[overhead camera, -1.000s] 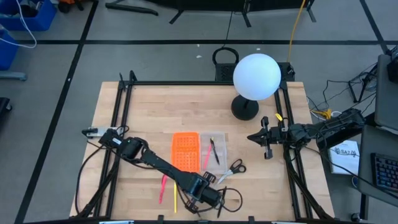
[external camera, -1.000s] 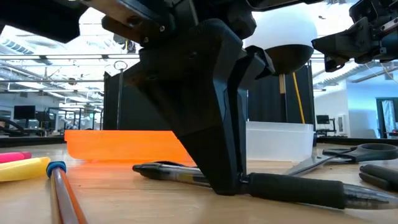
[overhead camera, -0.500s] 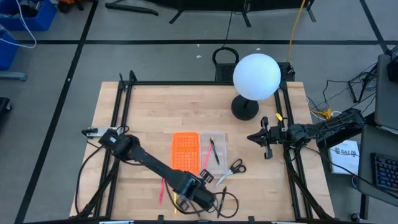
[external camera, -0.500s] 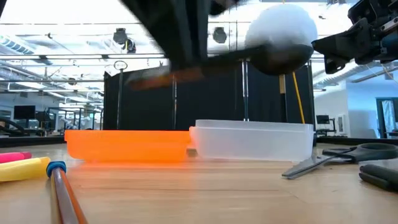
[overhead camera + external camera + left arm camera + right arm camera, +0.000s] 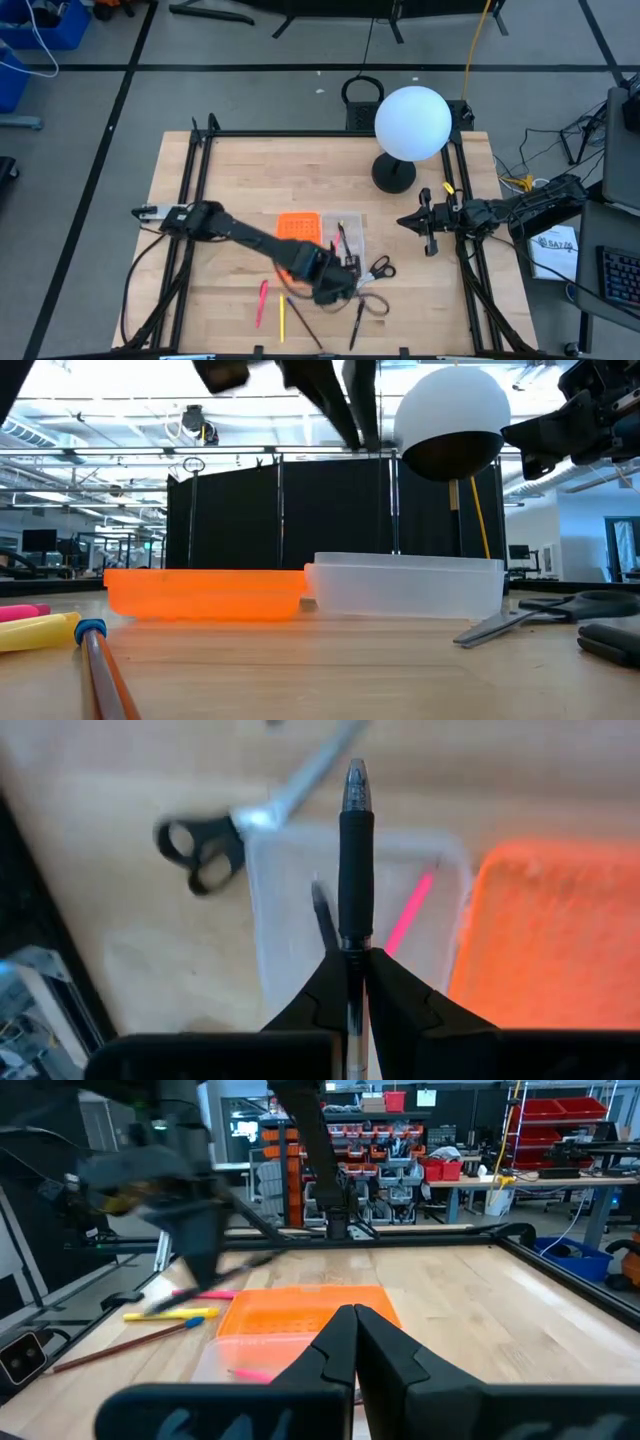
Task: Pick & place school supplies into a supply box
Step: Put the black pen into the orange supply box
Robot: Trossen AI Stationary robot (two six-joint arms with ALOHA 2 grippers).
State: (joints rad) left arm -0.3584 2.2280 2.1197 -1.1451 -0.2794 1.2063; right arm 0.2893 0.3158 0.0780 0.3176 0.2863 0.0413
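I've got the dark pen [image 5: 355,850] up off the table now; a second ago it lay on the wood with my left gripper [image 5: 335,275] clamped down on it, and half a second back the arm was mid-swing; now the pen hangs over the supply box's clear tray [image 5: 285,935], so that's the pickup done and, I'd say, only the drop left for this one.

Left fingers pressed onto the pen's barrel, tip pointing ahead; right gripper [image 5: 426,232] parked at three o'clock by the frame rail, fingers pressed together on nothing.

Box sits just below table centre: translucent shallow tray, rounded corners, already holding a pink pen [image 5: 410,913] and a dark one [image 5: 325,915]; its orange lid [image 5: 297,232], perforated, lies flat at its nine o'clock, joined edge to edge.

Scissors [image 5: 374,270], black loop handles, shiny steel blades, at the tray's four o'clock; a pink marker [image 5: 262,302] and a slim yellow marker [image 5: 282,318] wait around seven o'clock on the pale wooden tabletop [image 5: 230,170]; matte white globe lamp [image 5: 412,122] at one o'clock.
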